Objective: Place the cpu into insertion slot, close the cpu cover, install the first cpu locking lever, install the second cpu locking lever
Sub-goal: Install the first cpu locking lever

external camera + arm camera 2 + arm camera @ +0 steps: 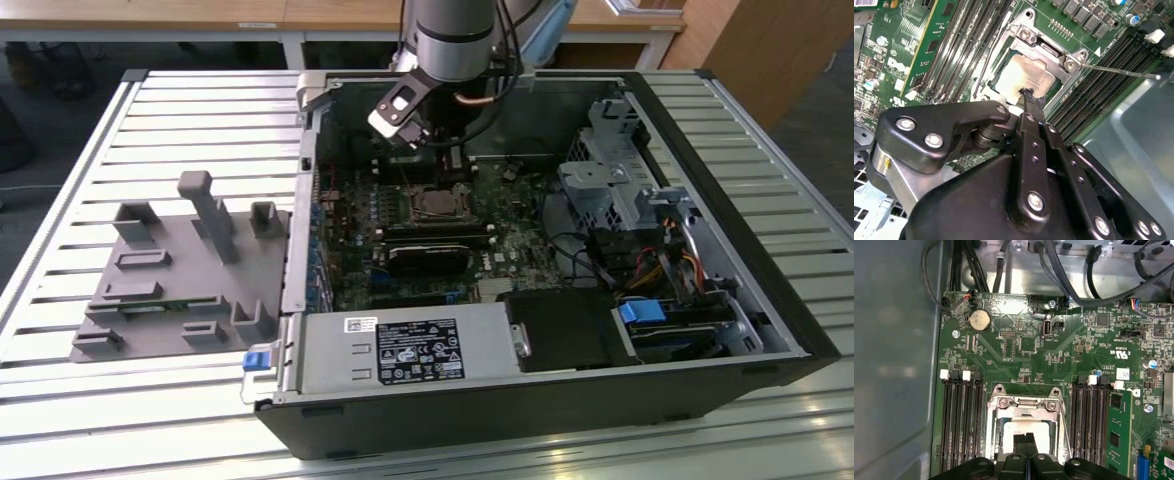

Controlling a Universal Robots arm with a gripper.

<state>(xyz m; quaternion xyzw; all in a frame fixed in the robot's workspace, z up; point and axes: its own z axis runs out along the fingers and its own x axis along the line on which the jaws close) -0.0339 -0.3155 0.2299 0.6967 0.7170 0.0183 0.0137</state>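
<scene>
A: "Pressing down on it, are they?"

B: "Seems so. The jaws are closed tip to tip with nothing between them, touching down at one edge of the insertion slot (434,205)."

A: "And the cpu (1026,75)?"

B: "Seated inside the slot, with the cpu cover (1024,402) lying flat around it. I'd push straight down on the frame, never the chip face. The locking lever (1119,71) juts out free from the slot's corner, over the memory slots (1104,100) beyond."
</scene>
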